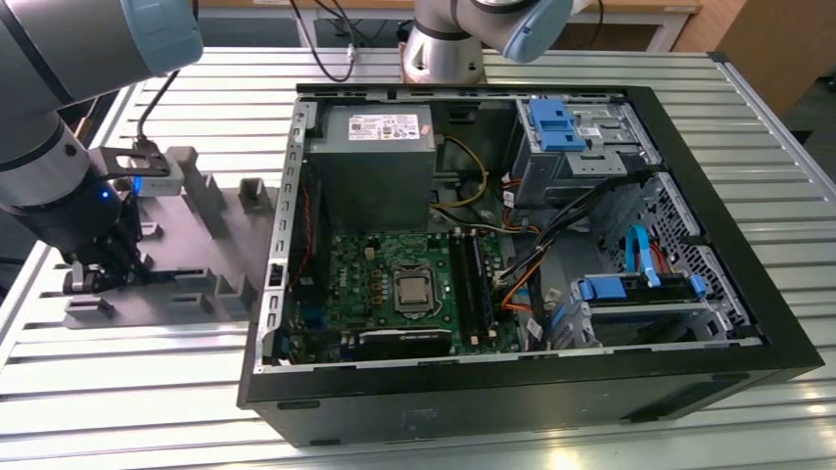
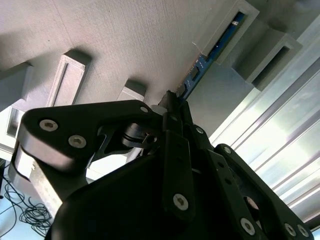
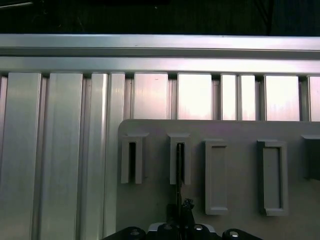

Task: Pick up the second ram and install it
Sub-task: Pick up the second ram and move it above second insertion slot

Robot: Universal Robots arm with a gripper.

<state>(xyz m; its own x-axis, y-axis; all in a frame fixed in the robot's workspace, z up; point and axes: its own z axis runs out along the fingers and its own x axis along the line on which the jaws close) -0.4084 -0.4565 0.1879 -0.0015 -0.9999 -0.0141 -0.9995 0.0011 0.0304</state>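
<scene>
One tool (image 2: 172,99) pinches the second ram (image 2: 201,64).
It stands on edge in the grey tray (image 1: 215,235), at the exterior view's left of the open computer case (image 1: 523,392).

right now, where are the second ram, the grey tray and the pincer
second ram (image 2: 192,77), second wrist view, blue edge
grey tray (image 1: 196,235), exterior view, flat floor
pincer (image 2: 173,102), second wrist view, between fingertips

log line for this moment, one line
phase: grasp | gripper: shut on second ram | location: in grey tray slots | install: not yet done
</scene>
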